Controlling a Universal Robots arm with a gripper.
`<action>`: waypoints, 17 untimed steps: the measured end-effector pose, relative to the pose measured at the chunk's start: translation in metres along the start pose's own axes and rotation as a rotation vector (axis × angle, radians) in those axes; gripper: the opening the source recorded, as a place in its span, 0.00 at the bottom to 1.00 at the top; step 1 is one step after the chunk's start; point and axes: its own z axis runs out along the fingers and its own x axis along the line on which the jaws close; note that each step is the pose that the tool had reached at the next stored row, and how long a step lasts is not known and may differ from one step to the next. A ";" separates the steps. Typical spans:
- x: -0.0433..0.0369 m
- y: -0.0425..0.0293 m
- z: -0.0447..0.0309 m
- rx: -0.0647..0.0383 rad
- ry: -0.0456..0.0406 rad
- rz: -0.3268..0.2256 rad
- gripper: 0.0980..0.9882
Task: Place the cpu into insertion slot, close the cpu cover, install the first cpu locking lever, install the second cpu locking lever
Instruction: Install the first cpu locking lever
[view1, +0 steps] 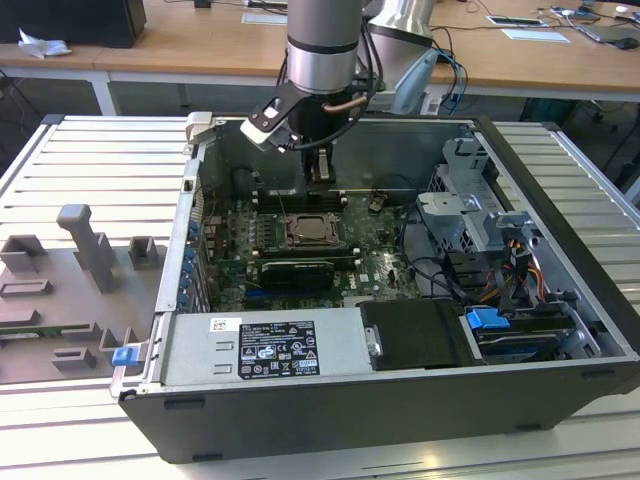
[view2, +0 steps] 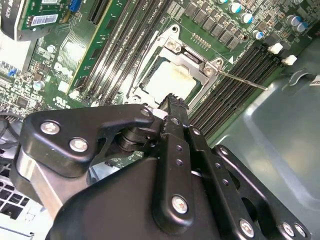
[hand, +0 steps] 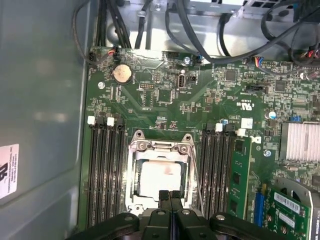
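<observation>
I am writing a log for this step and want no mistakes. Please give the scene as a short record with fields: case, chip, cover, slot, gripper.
setting: open computer case on a slatted table
cpu: lies in the insertion slot, pale top showing
cpu cover: down flat, framing the cpu
slot position: on the green board, between memory slots
gripper: shut, nothing visible in it, tips close over the slot's edge
metal rod: thin, sticks out from a socket corner; latched or not, cannot tell
</observation>
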 end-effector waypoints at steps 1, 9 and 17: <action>0.0000 0.0000 0.0000 0.000 0.0002 -0.019 0.01; 0.0000 0.0003 0.0000 -0.001 0.0015 -0.133 0.01; 0.0000 0.0004 0.0000 -0.003 0.0041 -0.350 0.01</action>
